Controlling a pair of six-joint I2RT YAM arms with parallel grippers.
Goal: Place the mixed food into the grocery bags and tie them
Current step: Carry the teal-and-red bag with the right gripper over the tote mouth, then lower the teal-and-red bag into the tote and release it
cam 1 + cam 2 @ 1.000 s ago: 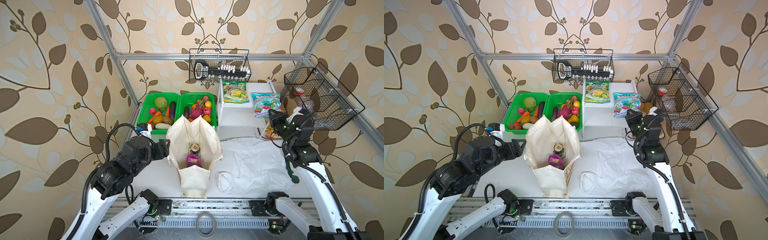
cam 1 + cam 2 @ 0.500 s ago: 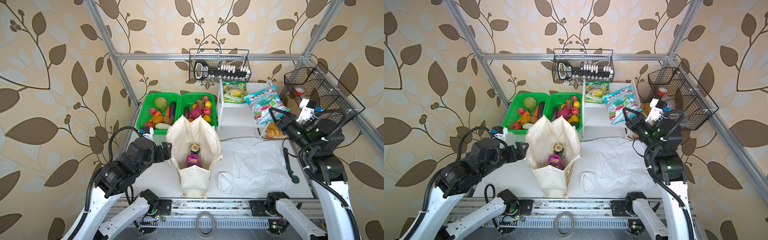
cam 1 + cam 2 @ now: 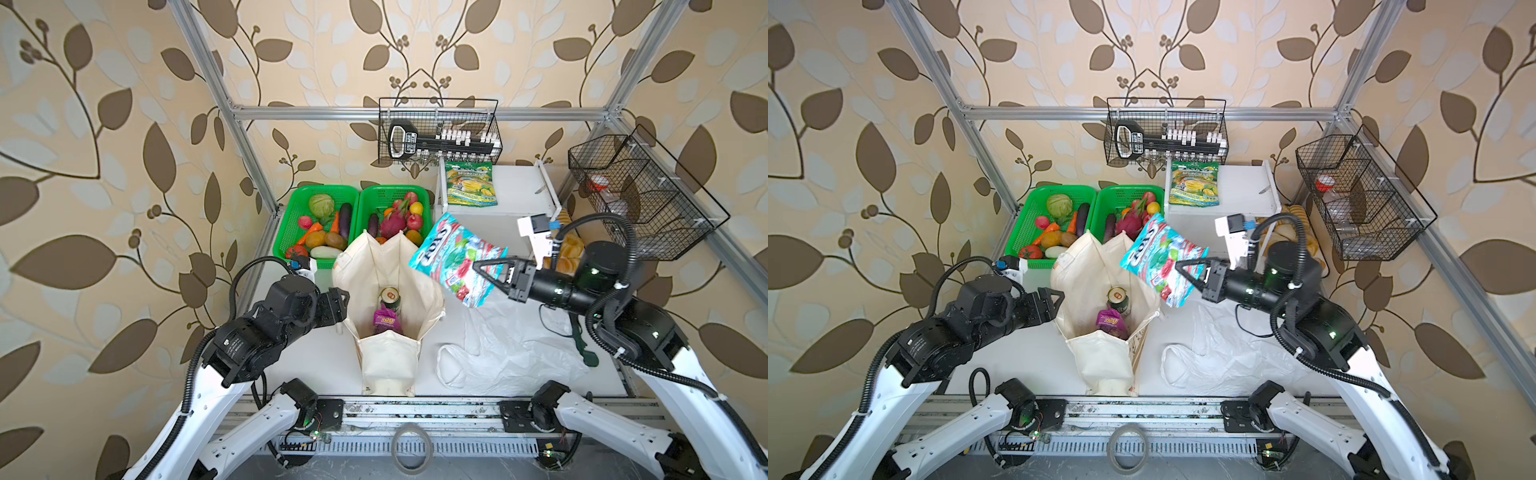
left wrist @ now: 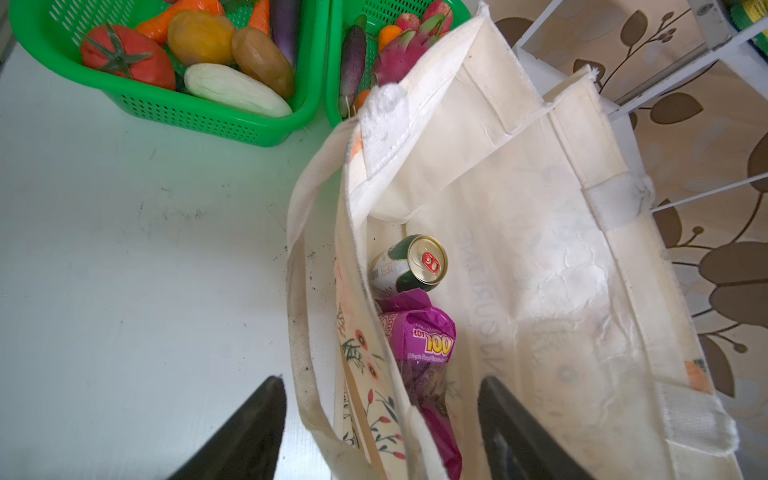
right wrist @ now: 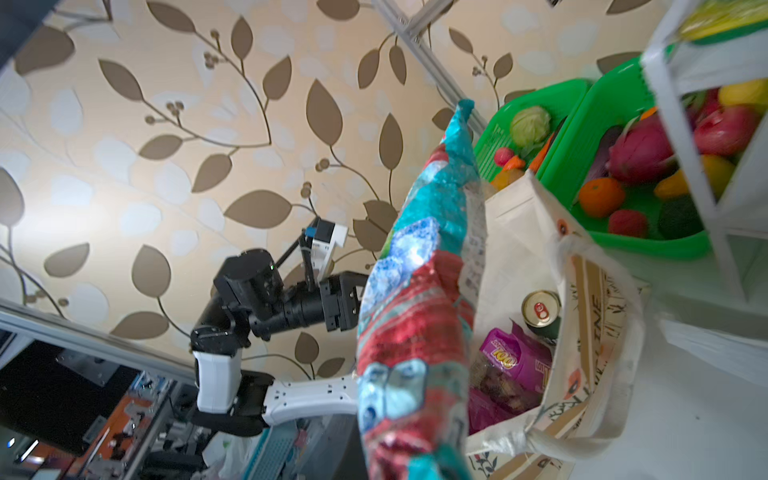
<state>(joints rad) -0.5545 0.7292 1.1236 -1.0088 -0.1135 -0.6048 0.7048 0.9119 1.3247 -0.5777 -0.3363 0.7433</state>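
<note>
The cream cloth tote (image 3: 419,286) stands open mid-table, holding a small green can (image 3: 390,296) and a purple packet (image 3: 385,321). My right gripper (image 3: 478,269) is shut on the blue snack pouch (image 3: 455,257), which hangs tilted in the air over the tote's right rim. In the right wrist view the pouch (image 5: 415,299) fills the middle beside the tote's mouth. My left gripper (image 4: 380,380) is open, with one finger inside and one outside the tote's left wall (image 4: 328,291). The white plastic bag (image 3: 515,345) lies flat to the right. A pink dragon fruit (image 3: 390,224) sits in a basket.
Two green baskets (image 3: 291,232) of toy produce stand behind the tote. A white shelf (image 3: 519,191) carries a green-yellow pouch (image 3: 471,185), with bread (image 3: 569,249) below it. Wire baskets hang on the back wall (image 3: 440,137) and the right frame (image 3: 640,199).
My right arm has lifted the blue pouch off the shelf and swung it left to above the tote. My left gripper has edged forward onto the tote's left wall.
</note>
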